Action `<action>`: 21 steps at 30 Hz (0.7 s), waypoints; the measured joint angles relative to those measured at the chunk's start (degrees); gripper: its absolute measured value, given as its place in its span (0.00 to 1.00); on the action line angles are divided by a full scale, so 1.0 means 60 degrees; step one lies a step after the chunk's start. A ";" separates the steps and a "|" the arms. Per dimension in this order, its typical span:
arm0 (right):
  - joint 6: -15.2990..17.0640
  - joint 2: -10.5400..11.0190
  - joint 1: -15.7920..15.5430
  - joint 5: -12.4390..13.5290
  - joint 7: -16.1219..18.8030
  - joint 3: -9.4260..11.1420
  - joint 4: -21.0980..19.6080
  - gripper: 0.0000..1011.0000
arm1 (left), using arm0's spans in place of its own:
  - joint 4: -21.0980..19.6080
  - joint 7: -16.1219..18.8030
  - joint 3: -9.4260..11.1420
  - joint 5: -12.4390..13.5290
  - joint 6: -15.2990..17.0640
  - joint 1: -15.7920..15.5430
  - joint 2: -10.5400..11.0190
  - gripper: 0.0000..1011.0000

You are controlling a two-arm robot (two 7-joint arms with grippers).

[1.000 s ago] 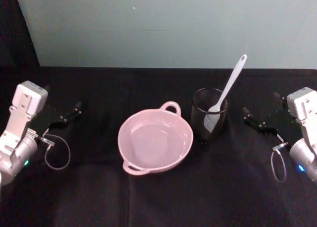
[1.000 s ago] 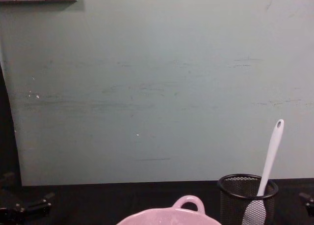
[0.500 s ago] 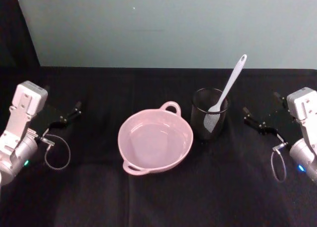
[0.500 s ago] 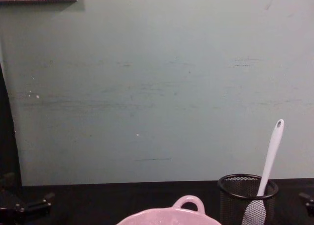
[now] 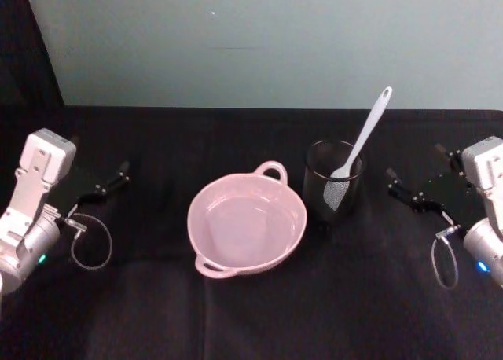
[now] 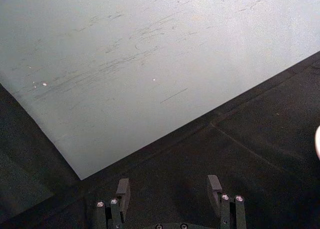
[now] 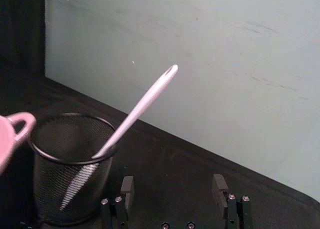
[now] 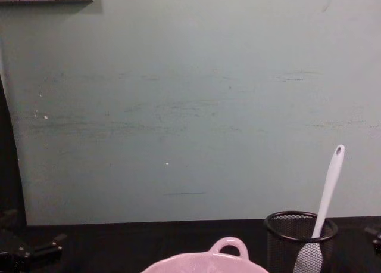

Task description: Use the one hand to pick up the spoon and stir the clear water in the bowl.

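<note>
The white spoon [image 5: 363, 136] stands blade-down in a black mesh cup [image 5: 332, 189], its handle leaning up and to the right. The pale pink bowl [image 5: 212, 211] with clear water sits at the table's middle, just left of the cup. My right gripper [image 5: 413, 163] hovers open to the right of the cup, holding nothing. In the right wrist view its open fingers [image 7: 127, 186] point toward the back wall, with the spoon [image 7: 137, 109], the cup [image 7: 70, 174] and the bowl's loop handle [image 7: 12, 126] off to the left. My left gripper [image 5: 98, 154] rests open at the far left, also seen empty in the left wrist view [image 6: 168, 185].
A black cloth [image 5: 251, 313] covers the table, and a pale green wall [image 5: 259, 38] closes off the back. In the chest view the spoon [image 8: 327, 192] rises from the cup [image 8: 297, 237] beside the bowl's handle [image 8: 229, 247].
My right arm has shifted slightly to the right. The spoon, cup, bowl and left arm are where they were.
</note>
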 joint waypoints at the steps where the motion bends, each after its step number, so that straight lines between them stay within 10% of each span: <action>1: 0.0001 0.0025 -0.0052 0.0066 0.0057 0.0054 -0.0074 0.99 | 0.0001 0.0000 0.0000 0.0000 0.0000 0.0000 0.0000 1.00; 11: 0.0142 0.0399 -0.1040 0.1470 0.0986 0.1022 -0.1206 0.99 | 0.0000 0.0000 0.0000 0.0000 0.0000 0.0000 0.0000 1.00; 21: 0.1222 0.0072 -0.1306 0.4066 0.2538 0.1949 -0.1576 0.99 | 0.0000 0.0000 0.0000 0.0000 0.0000 -0.0001 0.0000 1.00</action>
